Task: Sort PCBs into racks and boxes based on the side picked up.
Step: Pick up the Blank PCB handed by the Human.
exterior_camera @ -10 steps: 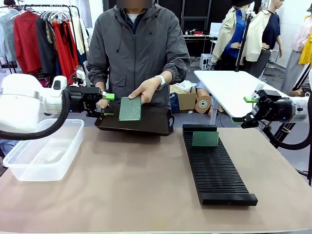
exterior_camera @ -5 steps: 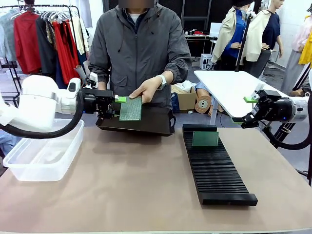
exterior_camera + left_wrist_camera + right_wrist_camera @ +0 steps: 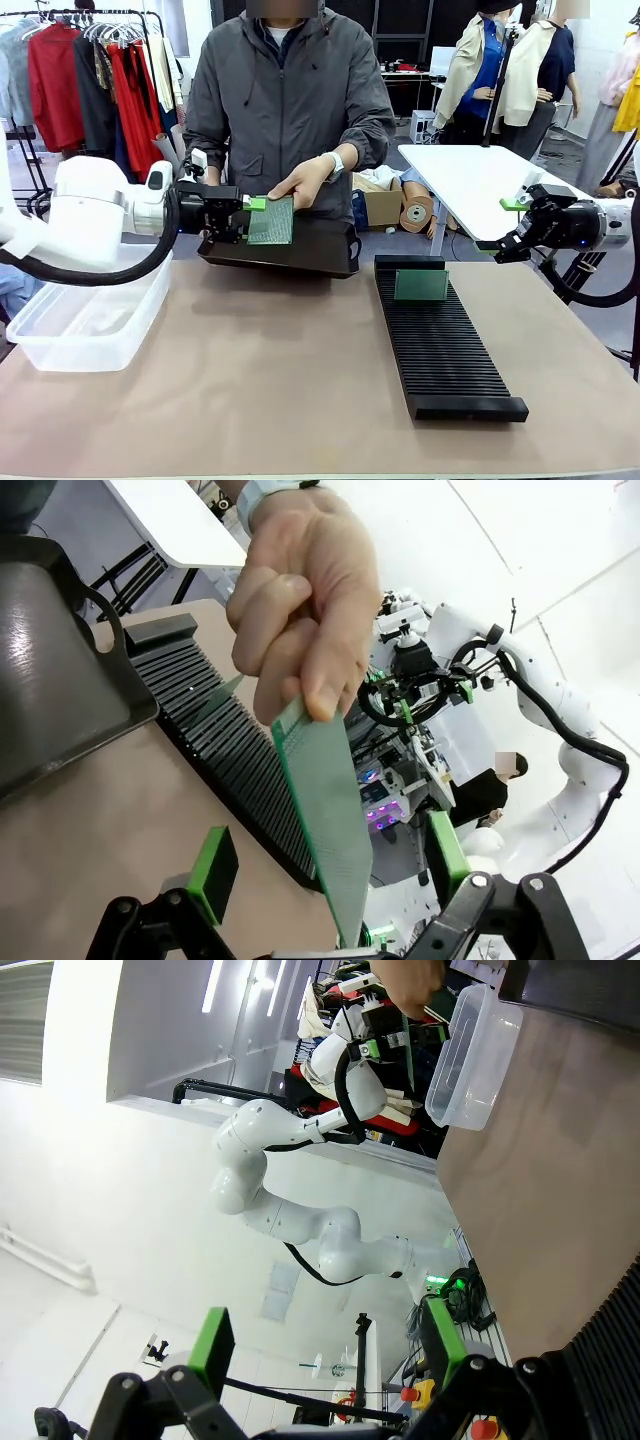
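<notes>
At frame centre-left, a PCB point(image 3: 270, 221) is held upright by the person's hand point(image 3: 303, 181) between the wide-open pads of the left gripper point(image 3: 243, 218); closure is best made squarely on its edge, before the hand lets go.

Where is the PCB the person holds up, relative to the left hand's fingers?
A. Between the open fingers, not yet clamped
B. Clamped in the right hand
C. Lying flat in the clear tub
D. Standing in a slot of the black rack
A. In the left wrist view the PCB hangs from the person's hand between the spread fingers of the left hand, clear of both green pads.
</notes>
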### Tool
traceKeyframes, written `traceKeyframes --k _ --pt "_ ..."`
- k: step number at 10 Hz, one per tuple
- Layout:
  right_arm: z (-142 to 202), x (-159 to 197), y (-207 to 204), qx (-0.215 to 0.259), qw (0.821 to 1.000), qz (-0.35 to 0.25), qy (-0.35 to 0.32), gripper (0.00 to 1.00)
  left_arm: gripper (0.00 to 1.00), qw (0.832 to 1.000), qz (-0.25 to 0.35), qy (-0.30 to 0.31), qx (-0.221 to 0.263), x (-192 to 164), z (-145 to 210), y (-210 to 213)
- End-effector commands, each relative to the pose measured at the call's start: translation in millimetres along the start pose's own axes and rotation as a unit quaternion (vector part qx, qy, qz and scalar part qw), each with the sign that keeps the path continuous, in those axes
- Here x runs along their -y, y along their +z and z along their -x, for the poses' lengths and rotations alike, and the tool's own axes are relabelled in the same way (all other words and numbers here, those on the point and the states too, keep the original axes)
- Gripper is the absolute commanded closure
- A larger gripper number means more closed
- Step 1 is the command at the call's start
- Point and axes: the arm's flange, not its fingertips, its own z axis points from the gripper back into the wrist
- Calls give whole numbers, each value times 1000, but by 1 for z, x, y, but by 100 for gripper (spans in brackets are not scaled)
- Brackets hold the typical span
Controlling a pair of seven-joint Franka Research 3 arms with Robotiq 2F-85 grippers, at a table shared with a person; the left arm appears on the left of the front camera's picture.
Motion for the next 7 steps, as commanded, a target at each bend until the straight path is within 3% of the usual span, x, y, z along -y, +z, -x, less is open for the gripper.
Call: traceKeyframes --k 1,7 --pt "0 -2 0 0 1000 0 7 0 11 1000 24 -7 7 -5 -1 -4" --pt "0 -2 0 0 1000 0 7 0 100 998 67 17 5 -10 -3 -8"
